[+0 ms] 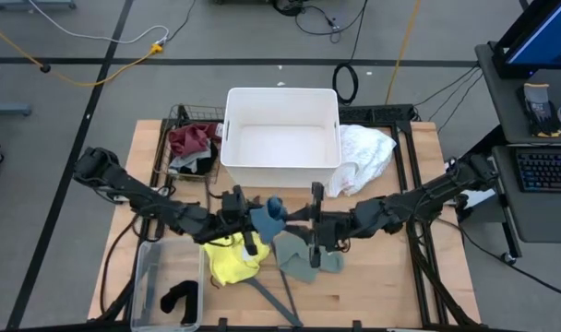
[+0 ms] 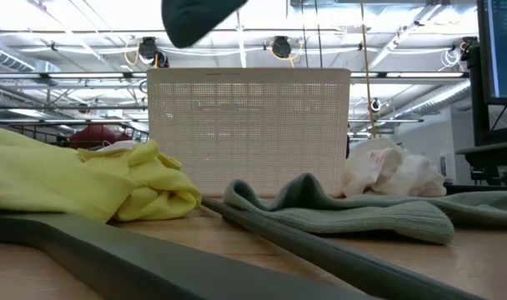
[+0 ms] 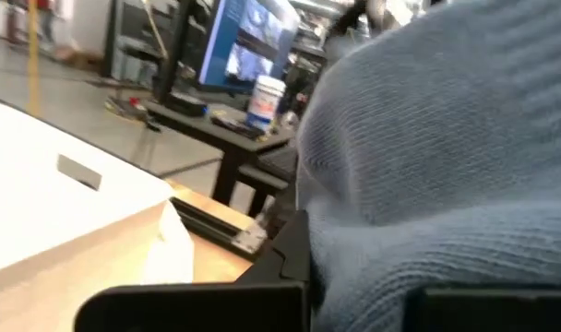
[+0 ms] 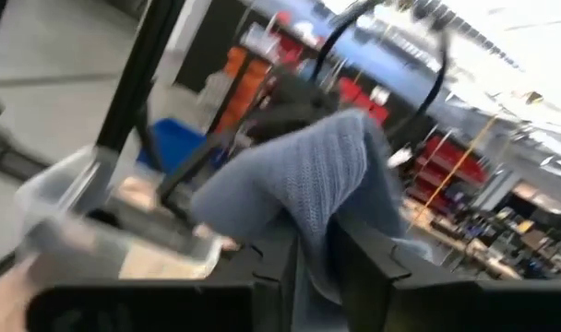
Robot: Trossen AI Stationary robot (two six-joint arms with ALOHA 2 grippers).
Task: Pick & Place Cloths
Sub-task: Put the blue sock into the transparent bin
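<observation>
Teal cloth (image 1: 265, 219): held up off counter (image 1: 373, 286), between both claws, just in front of white bin (image 1: 281, 129).
Left claw (image 1: 246, 219): at centre of counter, touching teal cloth from left side. In left wrist view cloth (image 3: 447, 175) fills most of frame, draped over claw; cannot tell whether fingers pinch or stand spread.
Right claw (image 1: 304, 219): opposite, meets cloth from right. In right wrist view, fingers (image 4: 354, 267) pressed together on a fold of teal cloth (image 4: 308, 184); cloth stands up from between them.
Low view: only bottom edge of teal cloth (image 2: 199, 18) seen, hanging above bin top, clear of counter.

Other cloths:
- Yellow cloth (image 1: 232, 260): crumpled on counter, under/just in front of left claw, beside clear tub (image 1: 151, 277).
- Sage green cloth (image 1: 304, 258): flat on counter, under/just in front of right claw, touching yellow one's right side approx.
- White cloth (image 1: 364, 157): bunched against right wall of bin.
- Maroon cloth (image 1: 193, 140): in wire basket (image 1: 174, 120) left of bin, w/ grey cloth (image 1: 193, 166) below it in same basket.
- Black cloth (image 1: 179, 297): inside clear tub at front left corner.

Grey hanger (image 1: 276, 297): on counter at front, partly under yellow & green cloths.
</observation>
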